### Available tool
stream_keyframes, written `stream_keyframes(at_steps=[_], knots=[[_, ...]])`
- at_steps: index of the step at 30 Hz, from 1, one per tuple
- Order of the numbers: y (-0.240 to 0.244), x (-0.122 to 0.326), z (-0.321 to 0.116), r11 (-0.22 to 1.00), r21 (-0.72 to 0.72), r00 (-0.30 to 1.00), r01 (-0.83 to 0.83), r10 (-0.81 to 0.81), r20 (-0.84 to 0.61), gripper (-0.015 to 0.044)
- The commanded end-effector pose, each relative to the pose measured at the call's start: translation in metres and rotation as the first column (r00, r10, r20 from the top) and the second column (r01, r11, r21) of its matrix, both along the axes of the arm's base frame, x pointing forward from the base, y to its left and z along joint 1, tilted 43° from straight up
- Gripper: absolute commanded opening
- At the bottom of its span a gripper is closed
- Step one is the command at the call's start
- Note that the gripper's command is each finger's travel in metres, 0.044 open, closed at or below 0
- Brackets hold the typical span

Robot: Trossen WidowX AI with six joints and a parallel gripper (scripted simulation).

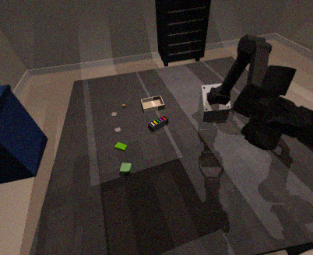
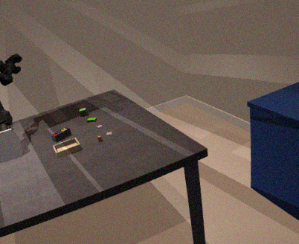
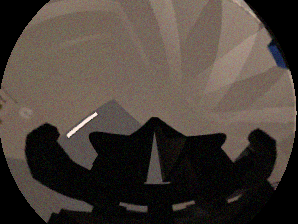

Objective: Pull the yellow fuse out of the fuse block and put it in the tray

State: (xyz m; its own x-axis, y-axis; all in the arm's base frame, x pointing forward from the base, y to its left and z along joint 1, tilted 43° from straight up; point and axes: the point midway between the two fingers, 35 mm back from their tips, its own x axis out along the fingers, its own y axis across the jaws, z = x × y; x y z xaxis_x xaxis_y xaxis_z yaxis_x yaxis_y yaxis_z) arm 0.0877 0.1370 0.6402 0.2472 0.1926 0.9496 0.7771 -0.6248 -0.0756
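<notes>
The black robot hand is shut tight and holds nothing. It is high up, far from the little yellow fuse standing in the black fuse block on the dark desk.

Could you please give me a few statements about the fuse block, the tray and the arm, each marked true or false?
1. The yellow fuse sits in the fuse block. True.
2. The tray holds a fuse. False: no fuse shows in it.
3. The gripper is raised well away from the block. True.
4. The jaws are wide open. False: they are shut on nothing.
5. The two green blocks lie inside the tray. False: they lie on the table.
</notes>
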Motion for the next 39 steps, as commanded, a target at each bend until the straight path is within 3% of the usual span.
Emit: stream_keyframes(at_steps=[1,3,7,11,17,21,27,33,39], knots=[[0.002,0.001,-0.001,1.0,-0.01,1.0,0.009,-0.009,0.0,0.0026],[0.019,0.013,-0.007,0.992,-0.093,0.997,0.083,-0.083,0.002,0.0067],[0.065,0.052,-0.034,0.9,-0.334,0.959,0.278,-0.279,0.046,0.0067],[0.098,0.101,-0.072,0.73,-0.539,0.895,0.421,-0.43,0.118,0.0067],[0.112,0.17,-0.126,0.488,-0.713,0.807,0.502,-0.561,0.184,0.0067],[0.119,0.202,-0.16,0.319,-0.798,0.77,0.512,-0.582,0.262,0.0067],[0.112,0.268,-0.244,-0.051,-0.889,0.735,0.454,-0.542,0.406,0.0067],[0.081,0.316,-0.334,-0.355,-0.875,0.775,0.33,-0.428,0.465,0.0067],[0.033,0.338,-0.422,-0.56,-0.806,0.862,0.193,-0.295,0.412,0.0067]])
